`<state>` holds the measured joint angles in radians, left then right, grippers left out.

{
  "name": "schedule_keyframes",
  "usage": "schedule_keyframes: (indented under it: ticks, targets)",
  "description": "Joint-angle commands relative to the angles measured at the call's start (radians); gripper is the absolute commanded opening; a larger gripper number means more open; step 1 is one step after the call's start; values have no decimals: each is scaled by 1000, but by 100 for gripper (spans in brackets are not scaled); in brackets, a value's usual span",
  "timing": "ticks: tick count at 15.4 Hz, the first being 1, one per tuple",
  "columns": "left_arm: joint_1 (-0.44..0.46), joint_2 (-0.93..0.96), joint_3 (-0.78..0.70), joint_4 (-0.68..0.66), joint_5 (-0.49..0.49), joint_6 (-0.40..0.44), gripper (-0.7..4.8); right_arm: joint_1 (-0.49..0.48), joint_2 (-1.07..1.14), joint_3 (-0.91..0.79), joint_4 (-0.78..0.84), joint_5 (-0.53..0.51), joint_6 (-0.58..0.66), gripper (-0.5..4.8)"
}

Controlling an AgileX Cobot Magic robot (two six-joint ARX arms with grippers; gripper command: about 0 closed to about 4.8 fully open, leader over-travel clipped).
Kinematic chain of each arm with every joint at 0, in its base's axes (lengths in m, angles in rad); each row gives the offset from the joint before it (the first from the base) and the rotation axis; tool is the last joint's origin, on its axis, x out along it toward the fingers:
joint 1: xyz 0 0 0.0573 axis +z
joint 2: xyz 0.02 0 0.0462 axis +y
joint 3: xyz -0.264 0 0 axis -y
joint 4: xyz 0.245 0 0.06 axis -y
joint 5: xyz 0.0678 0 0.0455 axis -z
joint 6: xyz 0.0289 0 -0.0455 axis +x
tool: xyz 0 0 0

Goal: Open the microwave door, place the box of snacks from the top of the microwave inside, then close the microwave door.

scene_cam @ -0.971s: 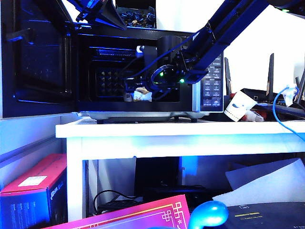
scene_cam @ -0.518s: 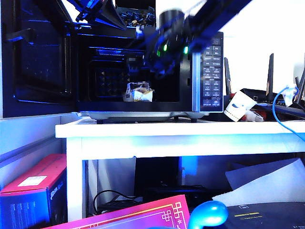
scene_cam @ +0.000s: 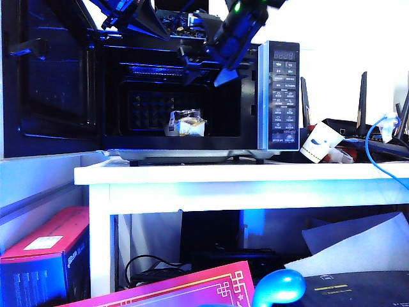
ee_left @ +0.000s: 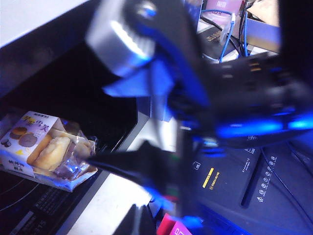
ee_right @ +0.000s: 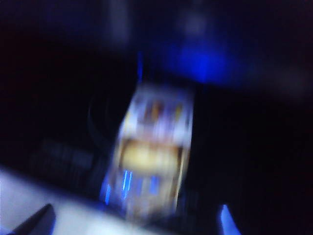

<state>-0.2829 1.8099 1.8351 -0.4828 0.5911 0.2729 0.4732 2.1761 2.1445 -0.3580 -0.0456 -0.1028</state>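
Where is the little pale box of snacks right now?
In the exterior view, the small pale box of snacks lies inside the open black-fronted microwave, on its floor, left of the button panel and below the open right gripper.

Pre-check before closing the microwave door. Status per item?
1. Box of snacks inside the microwave, on the cavity floor: ok.
2. Right gripper let go of the box: ok, its open fingers show at the edges of the right wrist view, the box lying apart from them.
3. Right gripper clear of the door's swing: not ok, it hangs at the upper front of the cavity opening.
4. Microwave door fully open and free: ok, it stands swung out at the exterior view's left.
5. Left gripper, above the microwave's top near the door hinge, ready to push: cannot tell, the state of its fingers is not clear.
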Motion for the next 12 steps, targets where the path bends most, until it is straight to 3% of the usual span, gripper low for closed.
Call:
schedule_keyframes:
  ticks: [1, 2, 3, 12]
  targets:
    - [3, -3, 2, -2, 0, 0, -6, 2, -23, 5, -144, -71, -2, 122]
    - [3, -3, 2, -2, 0, 0, -6, 2, -22, 5, -175, -92, -2, 26]
    - [3, -3, 2, -2, 0, 0, -6, 2, -17, 5, -184, -91, -3, 17]
    - [3, -3, 3, -3, 0, 0, -6, 2, 100, 4, -105, -122, -2, 17]
